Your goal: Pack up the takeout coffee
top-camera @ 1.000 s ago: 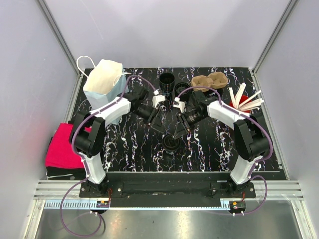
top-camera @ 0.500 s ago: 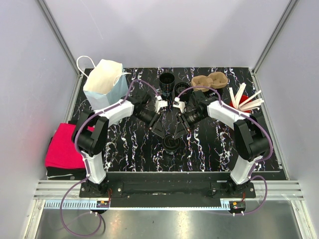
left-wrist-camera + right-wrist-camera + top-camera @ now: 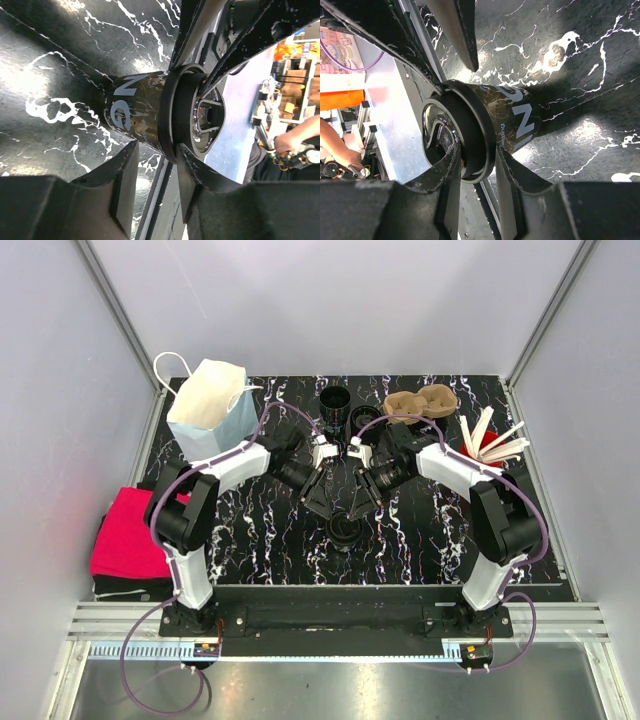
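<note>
With right gripper (image 3: 477, 160) nipped on the rim of the lid (image 3: 470, 135) and left gripper (image 3: 157, 157) narrow about the same rim, contact unclear, press down evenly, without tilting the cup (image 3: 515, 120) standing centre-front. Behind, shows second cup (image 3: 335, 400) open and lidless, carrier (image 3: 421, 400) with both wells bare, paper bag (image 3: 208, 400) open, contents hidden.

The black bench (image 3: 260, 540) has white marble veins. A black lidded coffee cup (image 3: 343, 528) stands upright near its front middle. In the far left corner stands an open pale blue paper bag (image 3: 205, 405). Along the far edge are an open black cup (image 3: 334, 400) and a brown moulded cardboard cup carrier (image 3: 422, 400). At the right, white flat sticks (image 3: 482, 425) fan out of a red holder (image 3: 492, 447).
</note>
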`<state>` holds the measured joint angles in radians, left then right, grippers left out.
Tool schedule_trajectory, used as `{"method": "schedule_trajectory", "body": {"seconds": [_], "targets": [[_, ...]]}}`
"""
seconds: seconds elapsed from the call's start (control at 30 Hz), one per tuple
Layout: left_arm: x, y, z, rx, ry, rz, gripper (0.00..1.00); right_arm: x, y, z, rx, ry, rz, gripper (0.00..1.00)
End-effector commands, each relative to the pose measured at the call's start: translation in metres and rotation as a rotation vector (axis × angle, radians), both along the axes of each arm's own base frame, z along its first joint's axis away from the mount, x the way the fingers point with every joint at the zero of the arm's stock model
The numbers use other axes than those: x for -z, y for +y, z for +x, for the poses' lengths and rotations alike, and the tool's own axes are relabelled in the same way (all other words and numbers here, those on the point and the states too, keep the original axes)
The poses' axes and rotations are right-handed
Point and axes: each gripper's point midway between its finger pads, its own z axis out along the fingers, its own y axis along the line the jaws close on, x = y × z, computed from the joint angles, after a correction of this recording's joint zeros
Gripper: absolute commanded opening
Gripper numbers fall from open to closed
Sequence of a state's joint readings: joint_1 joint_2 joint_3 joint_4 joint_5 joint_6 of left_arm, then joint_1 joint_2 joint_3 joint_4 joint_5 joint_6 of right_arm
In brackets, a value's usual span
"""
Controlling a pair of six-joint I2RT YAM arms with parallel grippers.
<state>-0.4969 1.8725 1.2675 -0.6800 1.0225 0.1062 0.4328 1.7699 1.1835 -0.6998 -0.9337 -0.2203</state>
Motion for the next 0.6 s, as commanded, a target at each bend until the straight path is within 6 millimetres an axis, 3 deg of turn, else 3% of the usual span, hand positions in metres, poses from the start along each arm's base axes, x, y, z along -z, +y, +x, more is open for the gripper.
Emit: {"method": "schedule_trajectory", "body": {"seconds": [0.0,0.43,0.57], "targets": [[0.049,0.008,-0.009,0.032,-0.009,0.142,0.34,0.029,-0.014,0.004,-0.009,-0.094,-0.126,0.28],[0.070,0.015,-0.018,0.059,-0.017,0.242,0.28,0.037,-0.020,-0.002,-0.033,-0.124,-0.167,0.28],[0.063,0.013,-0.013,0.060,-0.049,0.239,0.36,0.041,-0.022,-0.004,-0.043,-0.135,-0.185,0.28]]}}
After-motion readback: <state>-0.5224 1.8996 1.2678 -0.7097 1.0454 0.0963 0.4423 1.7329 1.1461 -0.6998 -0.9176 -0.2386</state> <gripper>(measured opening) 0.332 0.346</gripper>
